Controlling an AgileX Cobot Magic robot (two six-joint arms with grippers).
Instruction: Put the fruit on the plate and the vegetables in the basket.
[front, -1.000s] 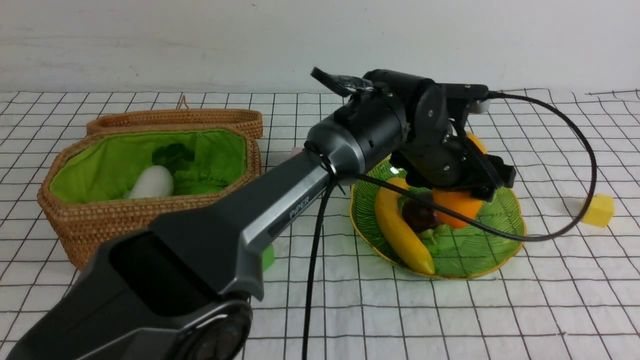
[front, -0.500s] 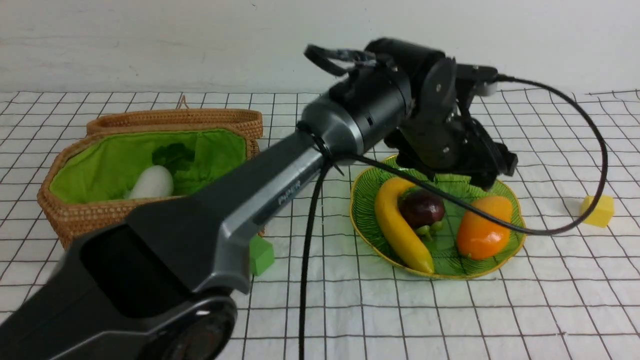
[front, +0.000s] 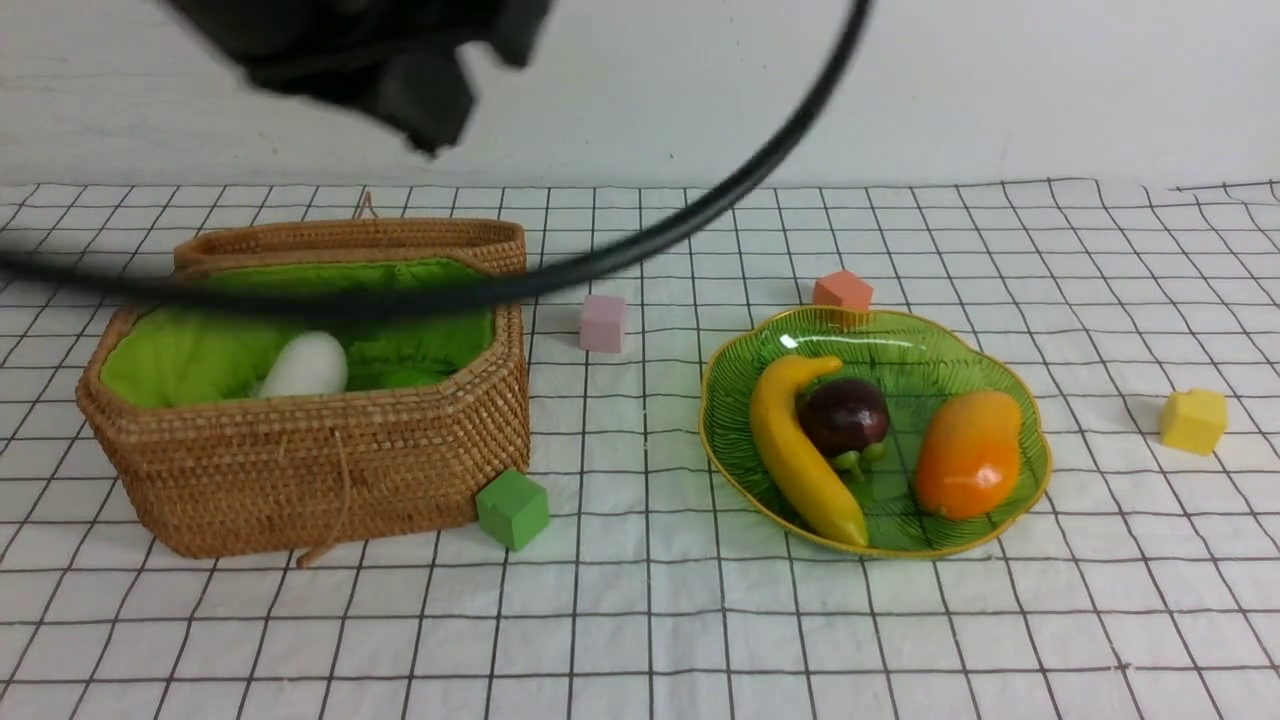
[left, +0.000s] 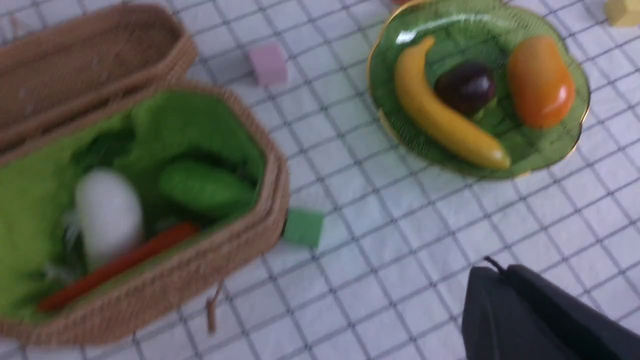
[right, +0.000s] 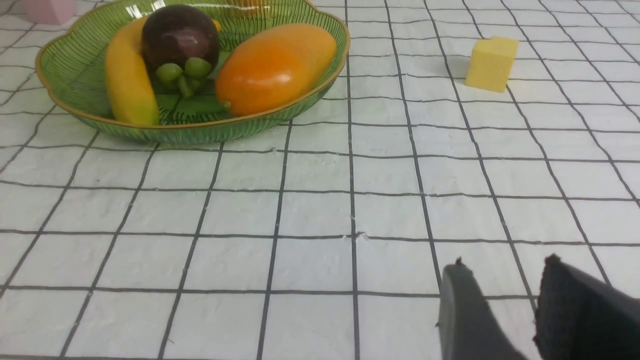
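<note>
While both end effectors grip nothing, banana (front: 803, 447) lies lengthwise on plate (front: 1015, 512).

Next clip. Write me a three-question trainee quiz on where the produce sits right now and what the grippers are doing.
1. True or false: the mango lies on the plate.
2. Which vegetable in the basket shows in the front view? A carrot, B radish, C cucumber.
3. Fill in: the right gripper holds ____.

Key: 1 true. 2 B; the left wrist view also shows the carrot and cucumber. 3 nothing; its jaws stand apart over bare cloth.
</note>
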